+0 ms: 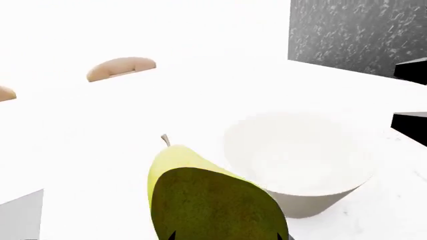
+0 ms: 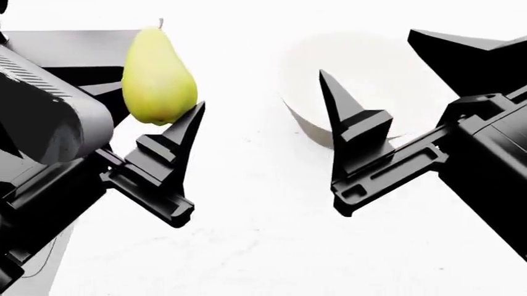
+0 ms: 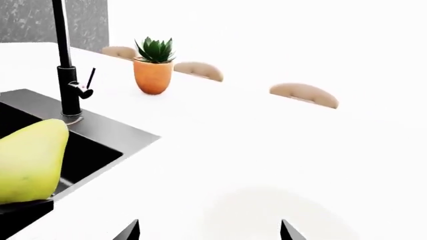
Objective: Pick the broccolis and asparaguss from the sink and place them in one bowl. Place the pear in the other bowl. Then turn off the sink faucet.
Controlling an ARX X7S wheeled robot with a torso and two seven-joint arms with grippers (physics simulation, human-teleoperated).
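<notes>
Pear (image 2: 158,77) is clamped in the left gripper (image 2: 165,117), hanging over the white counter (image 2: 247,246) just beside the off-white bowl (image 2: 362,80). Right gripper (image 2: 334,105) sits spread apart with nothing in it, near that bowl. Sink (image 3: 100,135) and faucet (image 3: 67,75) off behind.

This is a kitchen in a home, rendered in simulation. A bright white counter (image 3: 280,150) carries a dark rectangular sink (image 3: 100,135) set into it, with a tall thin black faucet (image 3: 65,60) and its small side lever standing at the rim. Behind the counter rise rounded tan chair backs (image 3: 303,94) — seating as at a kitchen island. A potted succulent in an orange pot (image 3: 153,70) decorates the counter, and a speckled grey wall (image 1: 357,35) closes off one side — a domestic setting
</notes>
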